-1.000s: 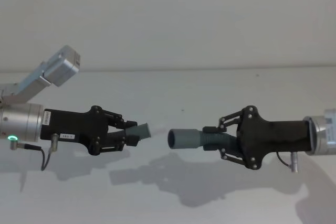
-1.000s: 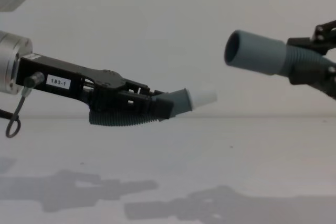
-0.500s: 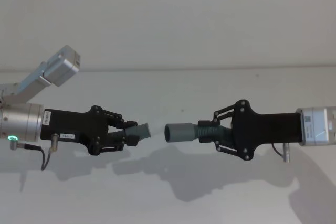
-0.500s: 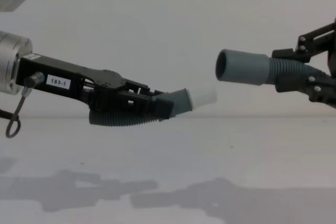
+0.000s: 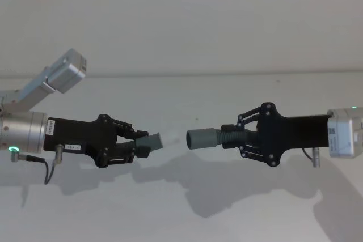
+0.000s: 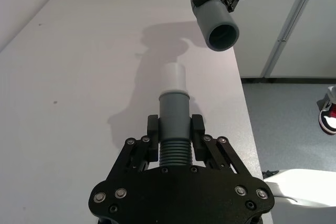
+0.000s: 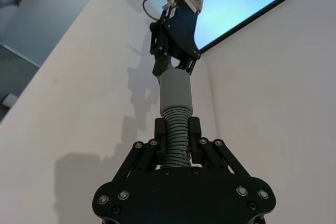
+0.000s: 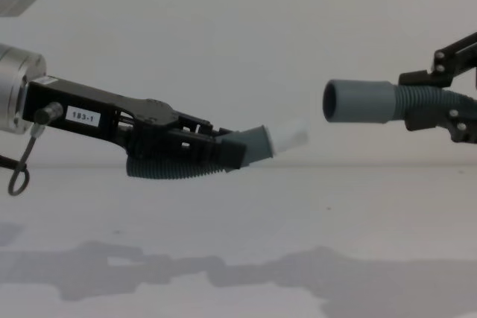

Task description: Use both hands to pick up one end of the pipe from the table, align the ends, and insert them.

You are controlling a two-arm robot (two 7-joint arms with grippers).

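Both pipe pieces hang above the white table (image 5: pixel 181 213). My left gripper (image 5: pixel 142 147) (image 8: pixel 223 151) (image 6: pixel 174 132) is shut on a corrugated piece; its grey collar (image 8: pixel 257 144) and white tip (image 8: pixel 292 138) (image 6: pixel 172 76) point up and to the right. My right gripper (image 5: pixel 229 137) (image 8: pixel 428 103) (image 7: pixel 177 129) is shut on the other piece, held level, with its hollow socket cuff (image 5: pixel 201 138) (image 8: pixel 358 100) (image 6: pixel 216 22) (image 7: pixel 174 92) facing the tip. A short gap separates the ends. The socket sits slightly higher than the tip.
A pale grey wall (image 5: pixel 181 21) rises behind the table. A silver link of the left arm (image 5: pixel 57 77) angles up at the far left. In the left wrist view the table's edge (image 6: pixel 247 108) drops to grey floor.
The right gripper has lowered and levelled its socket piece, first nearing the tip, then drawing back slightly to the right. The left gripper and its piece have stayed still.
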